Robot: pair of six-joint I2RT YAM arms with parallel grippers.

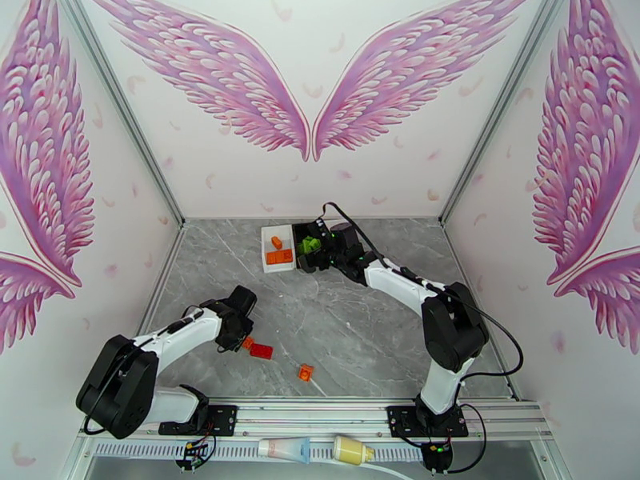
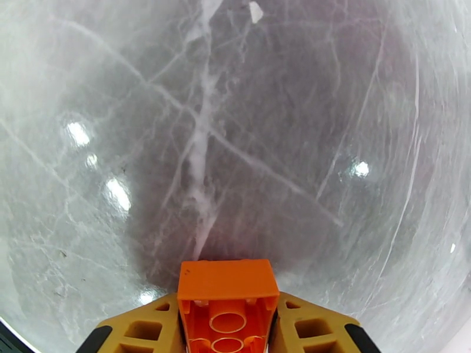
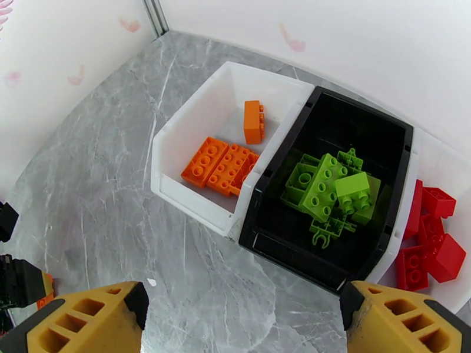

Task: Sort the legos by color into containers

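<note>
Pinching an orange lego [image 2: 226, 280] tight in the left gripper [image 2: 228, 316] toward the surface's near left corner, hovering the right gripper [image 3: 244, 319] wide open and empty before the containers [image 3: 194, 204] at the far edge, risking dropping it en route if that pinch slips.

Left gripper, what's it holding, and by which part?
A small orange plastic brick, pinched across its two opposite side walls by the left gripper.

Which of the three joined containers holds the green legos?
The black middle container: green legos lie in it. The left white container holds orange bricks, the right white container red bricks.
</note>
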